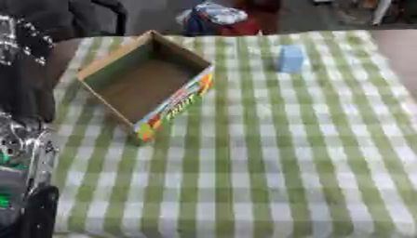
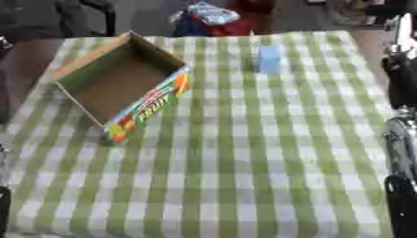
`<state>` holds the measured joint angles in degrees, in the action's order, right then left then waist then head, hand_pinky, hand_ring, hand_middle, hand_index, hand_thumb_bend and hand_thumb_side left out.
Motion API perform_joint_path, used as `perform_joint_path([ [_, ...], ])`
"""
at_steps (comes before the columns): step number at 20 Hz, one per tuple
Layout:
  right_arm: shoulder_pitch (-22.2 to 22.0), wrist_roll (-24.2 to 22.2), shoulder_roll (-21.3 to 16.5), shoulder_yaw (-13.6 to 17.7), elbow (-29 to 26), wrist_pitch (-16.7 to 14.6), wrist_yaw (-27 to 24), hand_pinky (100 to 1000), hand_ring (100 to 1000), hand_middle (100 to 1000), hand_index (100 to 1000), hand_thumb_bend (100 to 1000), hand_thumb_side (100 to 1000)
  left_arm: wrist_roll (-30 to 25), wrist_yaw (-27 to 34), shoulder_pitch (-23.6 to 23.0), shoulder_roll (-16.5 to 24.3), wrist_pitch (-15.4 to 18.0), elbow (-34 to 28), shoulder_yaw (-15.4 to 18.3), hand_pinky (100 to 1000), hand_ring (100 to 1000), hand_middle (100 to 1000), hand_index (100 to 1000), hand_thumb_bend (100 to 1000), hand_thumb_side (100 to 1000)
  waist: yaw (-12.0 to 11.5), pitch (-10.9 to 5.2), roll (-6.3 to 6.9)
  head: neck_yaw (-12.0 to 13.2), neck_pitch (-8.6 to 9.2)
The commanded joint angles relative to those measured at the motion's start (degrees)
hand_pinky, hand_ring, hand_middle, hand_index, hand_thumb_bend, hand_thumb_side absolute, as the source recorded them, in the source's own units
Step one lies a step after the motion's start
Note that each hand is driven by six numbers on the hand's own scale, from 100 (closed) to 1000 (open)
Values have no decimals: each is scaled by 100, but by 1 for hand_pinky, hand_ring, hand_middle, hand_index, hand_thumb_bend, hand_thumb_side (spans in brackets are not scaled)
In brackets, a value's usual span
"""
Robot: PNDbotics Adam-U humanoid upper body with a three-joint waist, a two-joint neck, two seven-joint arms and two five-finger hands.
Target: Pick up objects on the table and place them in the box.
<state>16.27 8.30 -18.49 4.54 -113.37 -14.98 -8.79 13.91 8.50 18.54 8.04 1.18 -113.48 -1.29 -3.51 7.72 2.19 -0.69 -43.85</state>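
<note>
An open cardboard box point(image 1: 97, 88) with a colourful printed side stands tilted on the left of the green-and-white checked table; its brown inside shows nothing in it. A small light blue block point(image 1: 290, 58) stands upright on the cloth at the far right of centre, well apart from the box. My left arm point(image 1: 32, 153), black and silver, shows only at the left edge, beside the table and short of the box. Down the right edge of the right eye view runs my right arm point(image 2: 399, 139), off the cloth. Neither hand touches the box or the block.
The checked cloth point(image 1: 244, 162) covers the table to its front edge. Beyond the far edge lie a red and blue bundle point(image 1: 220, 18) and a dark chair point(image 1: 90, 14). A bare brown strip of table point(image 1: 399, 46) shows at the far right.
</note>
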Motion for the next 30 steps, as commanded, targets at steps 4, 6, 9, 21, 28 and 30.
perform_joint_path([
  [4,236,24,-394,7,-122,-6,-114,657,766,841,897,100,301,-23,26,73,101,-1,-111,24,637,698,645,840,101,693,-15,-101,-25,0,-26],
  [6,305,32,-508,7,-122,21,-162,658,766,841,898,100,300,-25,26,73,104,-2,-111,22,637,698,645,840,101,693,-19,-107,-27,-4,-26],
  [9,455,55,-720,12,-122,77,-269,659,767,844,902,100,297,-29,28,71,106,-5,-111,18,637,699,645,840,101,693,-28,-115,-29,-7,-26],
  [21,1601,-450,-2090,-514,687,422,-725,654,780,864,942,100,287,-94,68,71,112,-34,-111,-47,637,698,644,840,101,693,-152,-145,-35,-194,-26],
  [28,2564,-1045,-2557,-1354,1654,993,-866,675,839,919,1000,100,263,-190,109,124,133,-60,-111,-133,637,698,644,841,101,694,-350,-127,-95,-423,-26],
  [30,2831,-1210,-2527,-1584,1921,1157,-746,682,855,929,1000,100,236,-213,119,140,141,-67,-111,-153,637,698,643,841,101,694,-387,-119,-110,-466,-26],
])
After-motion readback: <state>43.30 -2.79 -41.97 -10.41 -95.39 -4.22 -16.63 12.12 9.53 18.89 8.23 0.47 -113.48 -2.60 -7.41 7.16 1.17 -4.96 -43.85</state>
